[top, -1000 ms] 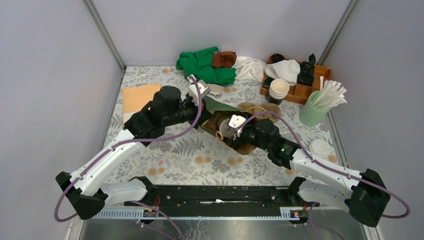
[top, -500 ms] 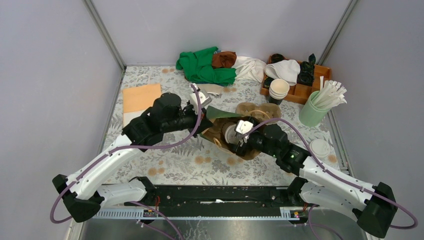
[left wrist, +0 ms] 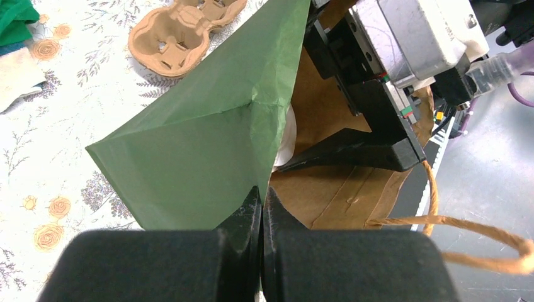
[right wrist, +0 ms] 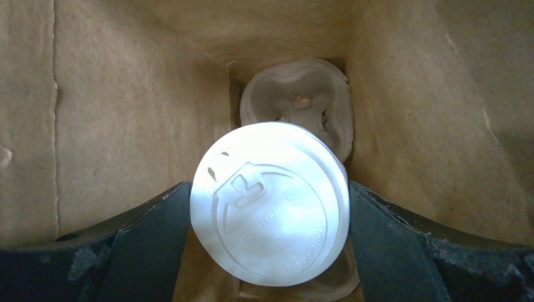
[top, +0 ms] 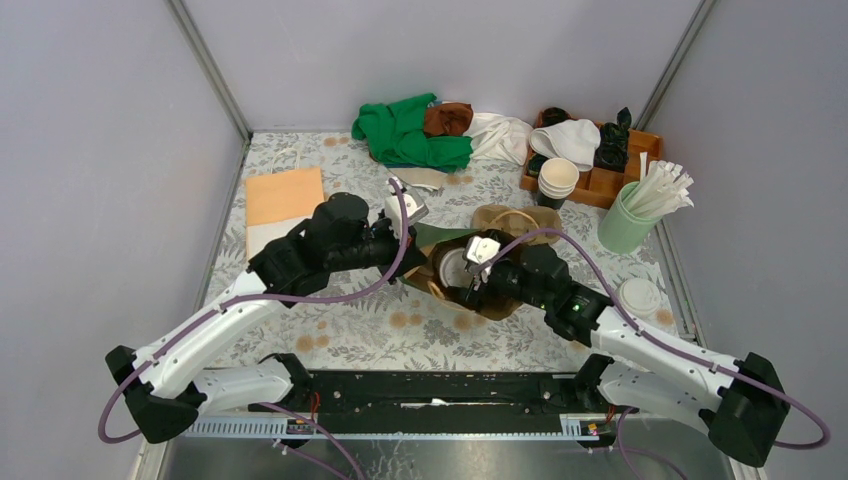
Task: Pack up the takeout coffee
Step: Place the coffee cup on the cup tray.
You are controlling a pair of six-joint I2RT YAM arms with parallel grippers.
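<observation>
The takeout coffee (right wrist: 271,211), a white cup with a round white lid, sits between the fingers of my right gripper (right wrist: 267,189), which is shut on it; both fingers press the lid's sides. It hangs inside a paper bag (right wrist: 126,94), green outside and brown inside, over a pulp carrier (right wrist: 296,100) at the bag's bottom. In the top view the takeout coffee (top: 455,265) shows in the bag's mouth (top: 480,300). My left gripper (left wrist: 261,196) is shut on the bag's rim (left wrist: 208,126) and holds it up.
A second pulp carrier (top: 517,220) lies just behind the bag. A stack of cream cups (top: 557,180), a wooden tray (top: 620,185) and a green holder of straws (top: 625,225) stand at the back right. A loose lid (top: 640,295) lies right. Cloths (top: 410,130) are heaped at the back.
My left gripper has drawn the bag's rim nearer to the front. The right gripper with the cup has shifted slightly, staying in the bag's mouth.
</observation>
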